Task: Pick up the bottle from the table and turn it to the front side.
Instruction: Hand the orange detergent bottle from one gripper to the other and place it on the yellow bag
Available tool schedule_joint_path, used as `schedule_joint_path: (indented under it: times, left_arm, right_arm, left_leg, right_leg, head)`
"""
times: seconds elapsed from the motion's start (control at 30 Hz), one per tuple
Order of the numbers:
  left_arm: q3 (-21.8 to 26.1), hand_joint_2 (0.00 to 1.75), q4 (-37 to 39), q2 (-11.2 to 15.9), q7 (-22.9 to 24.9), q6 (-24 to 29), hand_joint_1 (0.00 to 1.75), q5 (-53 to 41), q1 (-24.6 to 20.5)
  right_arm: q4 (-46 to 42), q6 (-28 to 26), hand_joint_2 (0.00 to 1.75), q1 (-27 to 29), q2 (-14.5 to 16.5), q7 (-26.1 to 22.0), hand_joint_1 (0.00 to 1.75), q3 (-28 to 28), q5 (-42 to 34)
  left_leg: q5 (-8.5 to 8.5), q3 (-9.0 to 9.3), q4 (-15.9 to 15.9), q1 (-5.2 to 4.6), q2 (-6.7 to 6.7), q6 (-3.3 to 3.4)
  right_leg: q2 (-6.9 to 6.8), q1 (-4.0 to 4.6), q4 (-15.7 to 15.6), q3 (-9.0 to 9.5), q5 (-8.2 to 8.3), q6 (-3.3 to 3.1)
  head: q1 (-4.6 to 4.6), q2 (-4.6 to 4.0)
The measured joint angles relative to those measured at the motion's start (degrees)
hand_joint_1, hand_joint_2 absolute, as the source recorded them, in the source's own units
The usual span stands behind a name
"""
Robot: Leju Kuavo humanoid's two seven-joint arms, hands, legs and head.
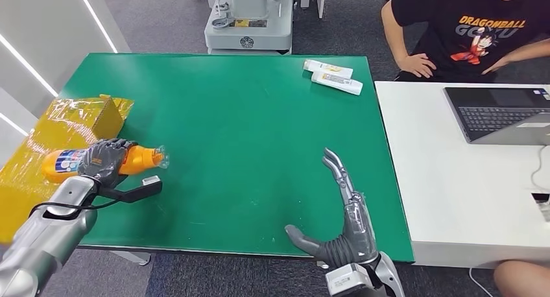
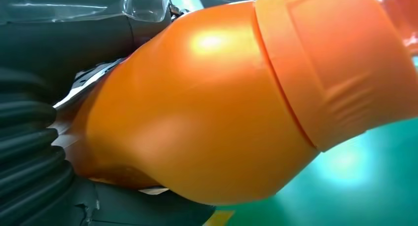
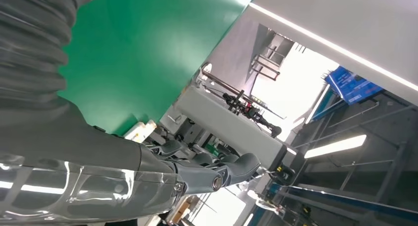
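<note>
An orange bottle (image 1: pixel 137 159) with a blue and white label and a clear cap is held sideways in the air over the left edge of the green table (image 1: pixel 246 128), cap pointing right. My left hand (image 1: pixel 104 162) grips it around the middle, fingers wrapped over its top. Seen from the left wrist, the bottle's orange body (image 2: pixel 222 107) sits tight against the hand's ribbed cover. My right hand (image 1: pixel 337 222) hovers over the table's near right part, fingers stretched out, thumb apart, nothing in it; the right wrist view shows its fingers (image 3: pixel 217 169) extended.
A cardboard box covered in yellow tape lies on the table's left side under the bottle. Two white tubes (image 1: pixel 334 76) sit at the far right corner. A white desk (image 1: pixel 467 174) with a laptop (image 1: pixel 502 112) adjoins on the right, a person (image 1: pixel 467 31) seated behind it.
</note>
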Motion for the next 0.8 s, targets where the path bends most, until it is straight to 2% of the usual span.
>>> schedule_joint_path:
  times: [0.23, 0.43, 0.63, 0.8]
  left_arm:
    - [1.8, 1.75, 1.3, 1.1, -1.0, 2.5, 1.75, -0.6, 2.3]
    - [2.1, 1.75, 2.6, 1.3, -1.0, 3.7, 1.75, -2.6, 2.5]
    - [3.6, 1.75, 3.7, 2.0, -1.2, 5.4, 1.75, -2.1, 3.2]
    - [4.0, 1.75, 3.9, 1.5, -1.5, 5.9, 1.75, -2.8, 3.9]
  right_arm:
    - [1.0, -0.4, 1.75, -0.7, -0.7, 0.3, 0.00, 0.1, -1.1]
    - [1.1, -2.4, 1.75, 1.0, -2.4, 0.2, 0.00, 0.3, -1.4]
    - [0.9, -2.0, 1.75, 2.0, -3.3, 1.1, 0.00, 0.8, -0.9]
    - [0.2, -2.1, 1.75, 3.3, -4.4, 1.4, 0.00, 0.9, -0.8]
  left_leg:
    - [0.00, -0.01, 0.0, 0.01, -0.07, 0.00]
    - [0.00, -0.02, 0.0, 0.01, -0.07, 0.00]
    - [0.00, 0.00, 0.0, 0.01, -0.07, -0.01]
    - [0.00, -0.01, 0.0, 0.02, -0.10, -0.01]
  right_leg:
    - [-0.05, 0.02, 0.0, 0.00, -0.02, -0.03]
    - [-0.07, 0.03, 0.0, 0.00, -0.02, -0.04]
    - [-0.06, 0.04, 0.0, -0.01, -0.05, -0.08]
    - [-0.09, 0.06, 0.0, 0.00, -0.08, -0.13]
  head:
    - [0.01, 0.00]
    - [0.00, 0.00]
    - [0.00, 0.00]
    - [0.01, 0.00]
